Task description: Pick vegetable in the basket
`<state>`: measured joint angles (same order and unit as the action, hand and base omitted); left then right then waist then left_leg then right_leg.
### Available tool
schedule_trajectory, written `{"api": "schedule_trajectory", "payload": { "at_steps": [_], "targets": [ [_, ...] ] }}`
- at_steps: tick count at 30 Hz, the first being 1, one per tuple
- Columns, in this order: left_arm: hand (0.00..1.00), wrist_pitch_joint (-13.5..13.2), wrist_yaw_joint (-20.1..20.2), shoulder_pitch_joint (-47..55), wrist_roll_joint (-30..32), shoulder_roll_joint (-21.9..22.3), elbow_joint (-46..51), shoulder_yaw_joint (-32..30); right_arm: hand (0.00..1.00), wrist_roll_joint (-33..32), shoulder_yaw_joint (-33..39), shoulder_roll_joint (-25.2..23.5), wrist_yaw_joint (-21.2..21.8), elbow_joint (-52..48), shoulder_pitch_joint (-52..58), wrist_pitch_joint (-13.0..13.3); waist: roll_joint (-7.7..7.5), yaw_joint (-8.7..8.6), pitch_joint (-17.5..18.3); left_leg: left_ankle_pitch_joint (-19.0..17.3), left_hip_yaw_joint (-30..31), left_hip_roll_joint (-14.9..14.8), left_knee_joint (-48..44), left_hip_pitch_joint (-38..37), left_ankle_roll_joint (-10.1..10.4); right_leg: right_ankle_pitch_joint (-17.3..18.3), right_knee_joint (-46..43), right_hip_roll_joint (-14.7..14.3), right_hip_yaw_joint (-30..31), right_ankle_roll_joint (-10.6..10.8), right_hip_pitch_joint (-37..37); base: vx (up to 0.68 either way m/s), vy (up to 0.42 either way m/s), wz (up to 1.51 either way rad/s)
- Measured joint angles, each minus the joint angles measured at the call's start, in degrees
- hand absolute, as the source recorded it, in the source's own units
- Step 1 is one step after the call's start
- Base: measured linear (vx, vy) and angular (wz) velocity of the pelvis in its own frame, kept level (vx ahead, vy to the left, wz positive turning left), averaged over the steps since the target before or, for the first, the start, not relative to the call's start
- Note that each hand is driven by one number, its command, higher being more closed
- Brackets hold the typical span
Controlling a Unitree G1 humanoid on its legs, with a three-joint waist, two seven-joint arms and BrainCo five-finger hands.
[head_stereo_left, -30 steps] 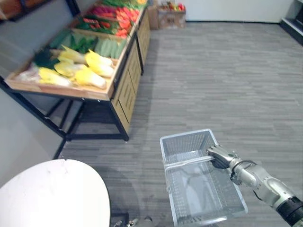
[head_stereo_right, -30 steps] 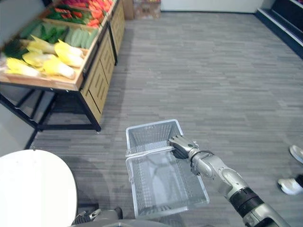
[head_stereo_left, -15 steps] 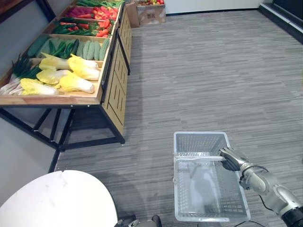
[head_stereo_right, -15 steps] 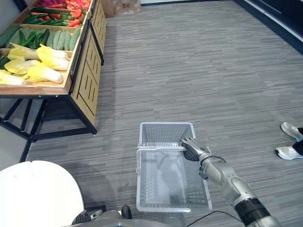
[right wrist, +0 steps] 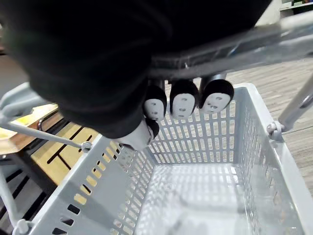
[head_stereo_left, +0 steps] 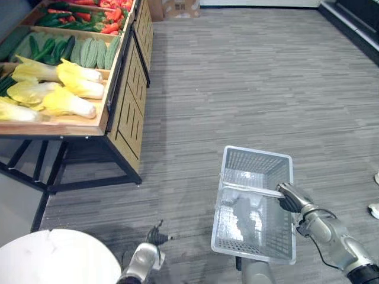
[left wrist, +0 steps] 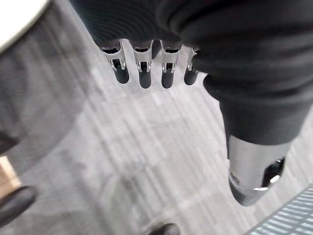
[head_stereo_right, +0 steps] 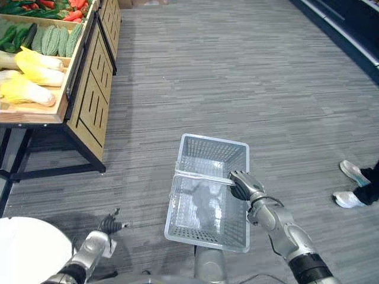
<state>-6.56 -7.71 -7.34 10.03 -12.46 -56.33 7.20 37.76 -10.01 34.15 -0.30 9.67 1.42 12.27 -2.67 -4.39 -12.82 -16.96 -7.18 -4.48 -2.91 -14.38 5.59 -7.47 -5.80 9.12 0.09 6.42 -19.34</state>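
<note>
A grey plastic basket (head_stereo_left: 259,152) hangs empty above the floor, its mesh bottom (right wrist: 195,196) bare. My right hand (head_stereo_left: 290,198) is shut on the basket's handle (right wrist: 274,36), fingers (right wrist: 183,100) curled round the bar. The vegetables lie on a wooden stand (head_stereo_left: 124,89) to the upper left: pale yellow cabbages (head_stereo_left: 65,97), green gourds (head_stereo_left: 95,52) and red peppers (head_stereo_left: 109,12). My left hand (head_stereo_left: 155,236) hangs low at the bottom left, over the floor, open with straight fingers (left wrist: 142,68) and nothing in it.
A white round table (head_stereo_left: 53,260) fills the bottom left corner. The stand rests on a black metal frame (head_stereo_left: 89,180). A person's shoes (head_stereo_right: 349,186) show at the right edge. Grey plank floor (head_stereo_left: 237,77) stretches ahead and to the right.
The whole picture has shifted, so the camera has moved; the stand now sits further left. My left hand has come into view at the bottom. The right hand keeps hold of the basket.
</note>
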Motion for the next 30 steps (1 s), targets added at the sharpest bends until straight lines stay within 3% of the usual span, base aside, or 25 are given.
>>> {"api": "schedule_trajectory", "payload": {
  "at_steps": [1, 2, 4, 6, 7, 9, 10, 11, 12, 14, 15, 16, 19, 20, 21, 22, 24, 26, 29, 30],
  "targets": [
    [0.0, -0.2, -0.2, -0.1, 0.0, 0.6, 0.1, 0.5, 1.0, 0.0, 0.9, 0.1, -0.1, 0.0, 0.2, -0.1, 1.72, -0.02, 0.6, -0.6, 0.4, -1.4, -0.4, -0.3, 0.3, -1.2, -2.6, -0.9, -1.1, 0.2, -0.7, 0.7, -0.382, 0.38],
    [0.0, -0.5, -0.4, -0.1, 0.0, 1.7, 0.3, 1.3, 1.0, 0.1, 2.4, 0.1, -0.1, 0.1, 0.1, -0.6, 4.52, 0.23, 1.6, -0.4, 2.2, -4.3, -3.0, 0.6, 0.4, 0.8, -6.5, -3.1, -2.5, -0.9, -2.2, 0.46, -0.254, 0.05],
    [0.0, -0.8, -0.6, -0.3, -0.2, 2.2, 0.6, 1.4, 1.0, 0.1, 2.8, 0.1, -0.1, 0.0, -0.2, -1.2, 5.42, 0.63, 1.8, 2.5, 5.3, -6.6, -10.6, 4.0, 0.7, 3.5, -9.0, -5.2, -3.5, -3.0, -2.0, 0.59, -0.365, -0.06],
    [0.0, -0.7, -0.4, 0.5, -0.3, 2.5, 0.3, 1.3, 1.0, 0.0, 3.0, 0.1, -0.1, 0.0, 0.9, -1.6, 5.4, 0.43, 1.8, 9.1, 8.2, -8.1, -20.9, 7.6, 1.1, 7.5, -9.9, -6.5, -5.9, -4.8, 1.5, 0.66, -0.355, 0.13],
    [0.0, -0.7, -0.4, 1.4, -0.3, 2.9, 0.0, 1.3, 1.0, 0.0, 3.0, 0.1, -0.1, 0.0, 1.9, -1.7, 5.35, 0.39, 1.8, 15.7, 9.9, -8.5, -28.1, 9.8, 2.5, 9.4, -9.7, -7.1, -6.9, -5.6, 4.8, 0.57, -0.264, 0.12],
    [0.0, -0.7, -0.1, 3.1, -0.2, 3.6, -0.9, 0.7, 1.0, 0.1, 3.0, 0.2, -0.2, 0.0, 3.3, -2.0, 4.97, 1.59, 1.5, 26.2, 9.1, -9.5, -39.8, 13.9, 2.8, 11.4, -7.5, -7.6, -7.0, -7.0, 10.7, 0.47, -0.185, -0.01],
    [0.0, -0.8, 0.0, 3.7, -0.2, 3.6, -1.4, 0.5, 1.0, 0.1, 3.1, 0.2, -0.2, 0.1, 3.5, -2.2, 4.48, 1.92, 1.2, 23.9, 8.3, -10.5, -45.6, 16.4, 1.6, 11.8, -6.1, -8.1, -6.8, -7.4, 12.9, 0.47, -0.174, -0.18],
    [0.0, -0.8, 0.2, 4.9, 0.1, 3.6, -2.6, -1.0, 1.0, 0.1, 3.1, 0.0, -0.4, 0.1, 3.5, -2.4, 4.81, 3.18, 1.3, 18.6, 5.9, -11.0, -54.1, 20.4, -0.3, 12.3, -3.7, -8.8, -5.8, -8.1, 16.8, 0.42, -0.153, -0.27],
    [0.0, -0.6, 0.1, 6.1, 0.2, 3.6, -3.7, -2.8, 1.0, 0.0, 3.1, -0.2, -0.6, 0.1, 3.5, -2.4, 3.67, 4.28, 0.6, 14.3, 3.8, -10.9, -58.1, 23.9, -2.5, 12.6, -1.6, -8.9, -5.3, -8.7, 20.3, 0.4, -0.132, -0.29],
    [0.0, -0.4, 0.1, 7.6, 0.2, 2.8, -4.3, -5.7, 1.0, 0.0, 3.3, -0.2, -1.2, 0.0, 3.6, -2.4, 3.67, 6.23, 0.4, 10.6, -0.5, -10.1, -57.4, 29.0, -3.9, 13.7, -0.2, -8.4, -4.5, -8.6, 23.9, 0.37, -0.042, -0.27],
    [0.0, -0.5, 0.0, 8.4, 0.0, 2.8, -5.4, -6.4, 1.0, 0.0, 3.3, -0.2, -1.5, 0.0, 3.5, -2.3, 3.09, 7.1, 0.1, 9.3, -3.3, -8.9, -53.6, 31.7, -4.4, 15.3, -0.2, -7.5, -4.2, -7.5, 25.6, 0.32, 0.006, -0.22],
    [0.0, -0.4, 0.0, 9.2, 0.1, 3.1, -5.4, -7.2, 1.0, 0.0, 3.3, -0.2, -1.7, 0.0, 3.6, -2.3, 3.16, 7.14, 0.1, 8.9, -4.5, -8.2, -50.5, 32.9, -4.4, 16.1, -0.2, -6.9, -4.2, -6.9, 26.2, 0.4, 0.086, -0.09],
    [0.0, -0.3, 0.4, 12.1, 2.9, 3.6, -6.6, -7.4, 1.0, 0.0, 3.4, -0.1, -2.1, 0.2, 4.3, -2.1, 4.66, 6.95, 0.6, 11.5, -10.5, -4.6, -24.0, 33.1, -3.6, 19.3, 0.5, -5.0, -4.7, -4.3, 29.1, 0.4, 0.172, 0.03],
    [0.0, -0.3, 0.7, 13.7, 4.4, 4.0, -7.3, -7.5, 1.0, 0.0, 3.5, 0.0, -2.2, 0.2, 5.1, -2.0, 6.58, 6.93, 1.3, 16.0, -11.7, -4.1, -11.7, 31.8, -2.8, 20.6, 1.6, -5.8, -5.0, -3.3, 30.9, 0.37, 0.178, 0.05],
    [0.0, -0.3, 0.8, 14.7, 4.9, 4.2, -7.8, -7.7, 1.0, 0.0, 3.4, -0.4, -2.2, 0.5, 5.5, -2.1, 7.5, 7.16, 1.6, 22.7, -11.6, -3.8, -7.7, 31.0, -6.3, 21.7, 2.2, -6.3, -4.8, -2.8, 32.3, 0.55, 0.268, 0.24],
    [0.0, 0.2, 1.1, 14.5, 4.9, 3.9, -8.7, -8.4, 1.0, 0.0, 2.9, -1.5, -2.2, 1.1, 5.6, -2.0, 6.33, 7.35, 2.3, 21.1, -11.9, -1.4, -7.8, 31.3, -7.7, 22.0, 2.8, -5.0, -4.8, -3.3, 32.7, 0.36, 0.179, 0.29],
    [0.0, 0.1, 1.5, 14.0, 5.4, 3.9, -8.5, -9.3, 1.0, 0.0, 2.8, -0.9, -2.2, 1.5, 4.7, -1.8, 5.61, 7.88, 2.0, 18.2, -11.4, -0.4, -11.5, 33.7, -8.9, 20.7, 3.6, -4.0, -4.2, -2.9, 32.6, 0.36, 0.205, 0.3],
    [0.0, 0.5, 1.9, 14.1, 6.7, 4.0, -9.4, -9.9, 1.0, 0.0, 1.5, -0.9, -2.0, 4.3, 2.1, -1.9, 5.57, 9.75, 1.9, 15.3, -12.1, -0.2, -15.2, 33.5, -11.0, 17.9, 3.2, -3.2, -2.6, -2.4, 33.7, 0.43, 0.243, 0.07],
    [0.0, 0.9, 1.9, 15.6, 6.6, 4.0, -9.8, -9.6, 1.0, 0.0, -0.1, -1.5, -1.8, 4.8, 0.5, -1.8, 4.56, 9.63, 2.3, 13.2, -12.7, 2.2, -10.8, 28.5, -11.0, 16.4, -9.1, -2.1, -0.2, -1.7, 30.4, 0.32, 0.195, 0.16],
    [0.0, 1.2, 1.8, 16.1, 6.6, 3.8, -9.8, -9.2, 1.0, 0.0, -0.1, -2.4, -1.8, 4.8, 0.6, -1.8, 3.61, 9.54, 2.8, 13.2, -12.4, 3.8, -7.4, 25.9, -11.0, 15.5, -19.5, -1.2, 0.8, 0.2, 26.1, 0.21, 0.124, 0.16]
  ]
}}
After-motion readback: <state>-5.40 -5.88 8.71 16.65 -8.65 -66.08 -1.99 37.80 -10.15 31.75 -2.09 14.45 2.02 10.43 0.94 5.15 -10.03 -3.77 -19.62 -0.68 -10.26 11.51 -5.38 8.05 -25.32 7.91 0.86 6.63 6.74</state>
